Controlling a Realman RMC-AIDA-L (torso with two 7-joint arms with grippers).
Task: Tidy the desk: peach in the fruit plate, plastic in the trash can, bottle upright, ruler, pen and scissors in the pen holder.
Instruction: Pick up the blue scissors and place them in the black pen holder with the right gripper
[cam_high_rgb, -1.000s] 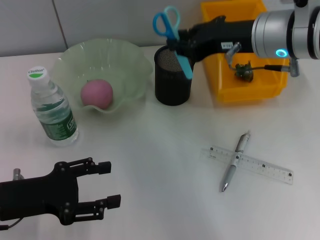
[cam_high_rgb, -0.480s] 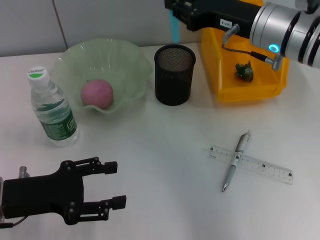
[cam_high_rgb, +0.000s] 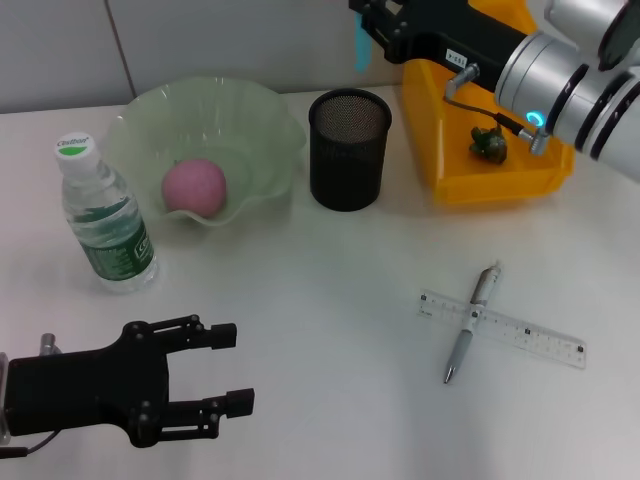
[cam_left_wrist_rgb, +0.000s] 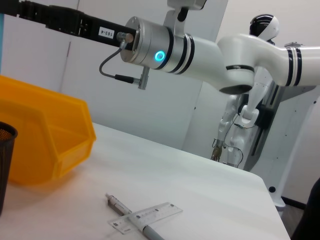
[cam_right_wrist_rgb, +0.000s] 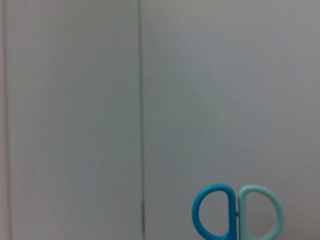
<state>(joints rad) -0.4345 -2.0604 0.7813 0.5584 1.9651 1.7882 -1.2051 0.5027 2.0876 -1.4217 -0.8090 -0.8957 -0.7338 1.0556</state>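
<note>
The scissors (cam_right_wrist_rgb: 239, 212) are hanging in the right claw (cam_high_rgb: 375, 25), pinched by the blade above the far edge of the surface (cam_high_rgb: 330, 300), just behind the mesh pen holder (cam_high_rgb: 349, 148) and not yet in it. The peach (cam_high_rgb: 194, 186) is sitting in the green fruit plate (cam_high_rgb: 265, 130), the bottle (cam_high_rgb: 103, 221) is standing upright, and crumpled plastic (cam_high_rgb: 488, 142) is lying in the yellow bin (cam_high_rgb: 440, 160). The pen (cam_high_rgb: 470, 325) and ruler (cam_high_rgb: 520, 330) are lying crossed toward the right edge, awaiting pickup. The left claw (cam_high_rgb: 228, 370) is hovering wide open near the front-left corner.
</note>
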